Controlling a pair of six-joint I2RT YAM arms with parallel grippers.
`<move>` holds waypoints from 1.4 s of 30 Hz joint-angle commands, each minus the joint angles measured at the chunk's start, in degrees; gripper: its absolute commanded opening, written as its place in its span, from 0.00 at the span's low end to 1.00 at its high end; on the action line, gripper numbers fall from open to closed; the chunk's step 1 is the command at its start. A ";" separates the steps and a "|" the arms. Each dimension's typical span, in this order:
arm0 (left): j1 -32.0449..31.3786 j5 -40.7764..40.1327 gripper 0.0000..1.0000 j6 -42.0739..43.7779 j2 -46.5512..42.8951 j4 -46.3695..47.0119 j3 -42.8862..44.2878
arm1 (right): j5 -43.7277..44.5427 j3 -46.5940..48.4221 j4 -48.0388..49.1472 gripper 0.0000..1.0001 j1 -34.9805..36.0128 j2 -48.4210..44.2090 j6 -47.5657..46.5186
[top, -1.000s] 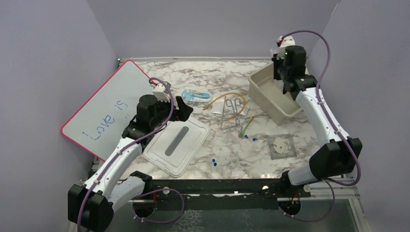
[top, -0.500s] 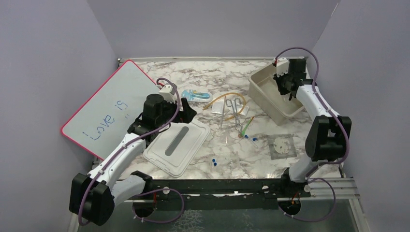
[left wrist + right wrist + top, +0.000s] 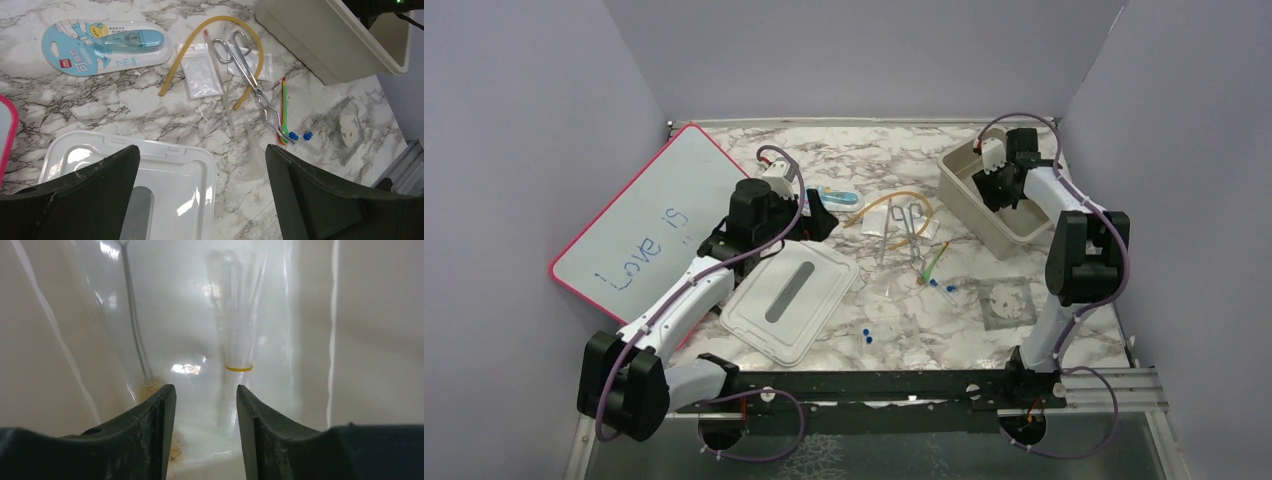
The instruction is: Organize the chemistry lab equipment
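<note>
The lab items lie mid-table: amber tubing (image 3: 215, 22), metal forceps (image 3: 248, 72), a green stick (image 3: 285, 107), small clear bags (image 3: 201, 76) and blue-capped vials (image 3: 300, 136). My left gripper (image 3: 822, 215) (image 3: 200, 150) hangs open above the lid's edge, left of these items, holding nothing. My right gripper (image 3: 984, 185) (image 3: 206, 390) is down inside the beige bin (image 3: 954, 175), open with nothing between its fingers. Just beyond its fingers, a clear tube bundle with a yellow band (image 3: 239, 340) and a thin wire brush (image 3: 132, 300) rest in the bin.
A white bin lid (image 3: 789, 295) lies front left of the items. A pink-edged whiteboard (image 3: 649, 225) leans at the left. A blue packaged correction tape (image 3: 107, 42) sits behind the lid. Two more blue-capped vials (image 3: 866, 335) and a clear round piece (image 3: 1007, 300) lie nearer the front.
My right arm dropped from above the bin's far rim down into the bin and its jaws opened. My left gripper moved right and back toward the items, still open.
</note>
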 commanded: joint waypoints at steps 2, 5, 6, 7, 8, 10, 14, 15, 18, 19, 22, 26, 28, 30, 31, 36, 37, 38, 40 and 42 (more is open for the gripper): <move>-0.20 2.01 0.99 2.87 1.35 0.55 3.80 | 0.17 5.69 -2.48 0.54 -0.02 -1.42 7.07; -0.20 1.28 0.99 3.92 1.22 -0.66 4.21 | -1.57 7.58 -3.82 0.55 -0.02 -3.60 10.82; -0.21 1.45 0.99 4.02 1.09 -0.81 4.17 | -2.02 8.11 -4.43 0.55 -0.02 -4.36 12.09; -0.22 1.81 0.99 4.13 1.07 -0.93 4.12 | -2.48 8.52 -4.98 0.55 -0.02 -5.19 13.14; -0.20 2.32 0.99 4.22 1.05 -0.80 4.08 | -2.87 8.95 -5.63 0.55 -0.02 -5.92 14.03; -0.20 2.90 0.99 4.14 1.26 -0.85 4.14 | -3.99 9.88 -7.01 0.52 0.07 -7.43 16.60; -0.20 1.82 0.99 2.88 1.66 -0.77 4.16 | -16.36 10.31 -9.08 0.49 0.47 -12.40 20.15; -0.20 1.47 0.99 2.39 1.69 -0.66 3.98 | -18.90 10.11 -8.75 0.47 0.97 -13.81 21.30; -0.25 1.35 0.99 1.66 1.36 0.29 3.35 | -22.15 8.23 -6.45 0.46 3.92 -18.19 26.43; -0.20 1.28 0.99 1.54 1.11 0.43 3.17 | -23.51 7.36 -5.53 0.46 4.70 -19.54 28.26; -0.21 0.81 0.99 1.27 0.59 0.76 2.70 | -26.41 2.52 -0.41 0.46 6.87 -23.25 38.24; -0.21 -0.08 0.99 1.22 -0.23 1.31 2.03 | -24.14 -6.45 6.94 0.44 13.51 -26.39 48.63; -0.22 -1.56 0.99 0.45 -0.81 1.65 1.54 | -16.96 -9.61 8.50 0.42 18.43 -26.71 51.99; -0.21 -2.81 0.99 -0.38 -1.48 2.17 0.97 | -14.51 -11.88 9.36 0.42 21.77 -25.52 53.14; -0.20 -3.47 0.99 -0.87 -1.92 2.21 0.54 | -13.93 -12.41 8.94 0.39 22.84 -24.37 53.15; -0.20 -7.13 0.99 -1.73 -4.76 4.23 -1.79 | -5.75 -13.87 6.57 0.38 26.50 -19.28 52.45; -0.20 -7.58 0.98 -1.69 -5.24 4.51 -2.32 | -5.64 -14.32 6.96 0.38 26.72 -18.41 51.75; -0.24 -7.83 0.98 -1.66 -5.50 4.66 -2.63 | -5.28 -14.62 7.34 0.39 26.96 -17.49 51.23; -0.20 -8.77 0.98 -1.49 -5.76 4.55 -2.58 | -3.05 -14.79 7.44 0.40 27.45 -15.33 50.89; -0.23 -9.51 0.98 -1.71 -5.55 3.83 -2.20 | -0.55 -14.55 6.95 0.41 27.99 -12.97 50.76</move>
